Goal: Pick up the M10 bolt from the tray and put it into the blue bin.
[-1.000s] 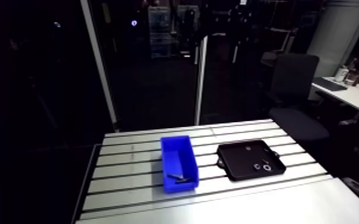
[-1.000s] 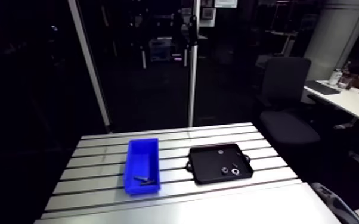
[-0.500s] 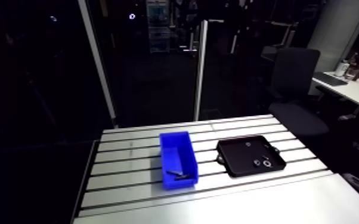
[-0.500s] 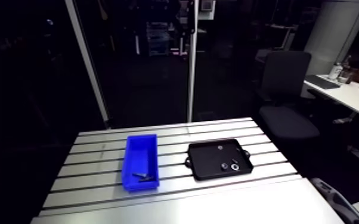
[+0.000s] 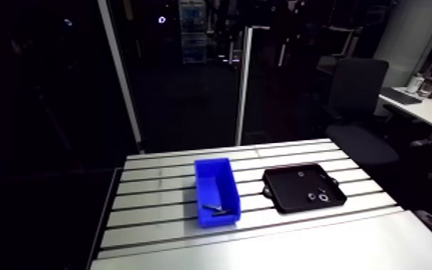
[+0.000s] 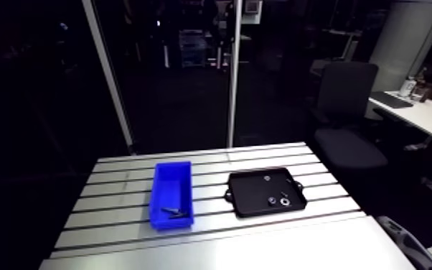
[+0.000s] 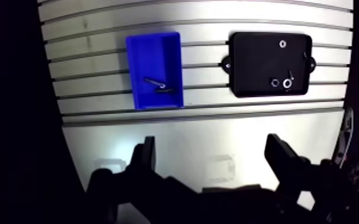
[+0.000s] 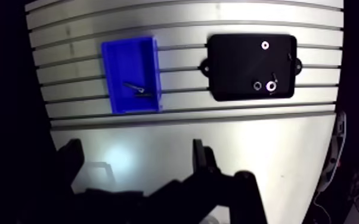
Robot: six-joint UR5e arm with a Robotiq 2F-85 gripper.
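Over the table point(image 7: 229, 128): gripper point(image 7: 212, 143) hung wide open, empty.
Blue bin point(image 7: 135, 71): M10 bolt point(image 7: 153, 81) lay inside, it seemed.
Tray point(image 7: 256, 53): small rings point(image 7: 284, 83) lay there.
Risk: you might have mistaken those for the bolt.

Of the robot, only the claw point(image 7: 211, 143) is plain to see in the wrist view — a black, matte thing, all hard angles. Its two fingers point(image 7: 146, 156) are flat, blocky slabs with squared tips, each widening toward its root into chunky jointed links. Those links run into one broad dark body, lumpy in outline — so deep in shadow that screws or lettering on it cannot be told.
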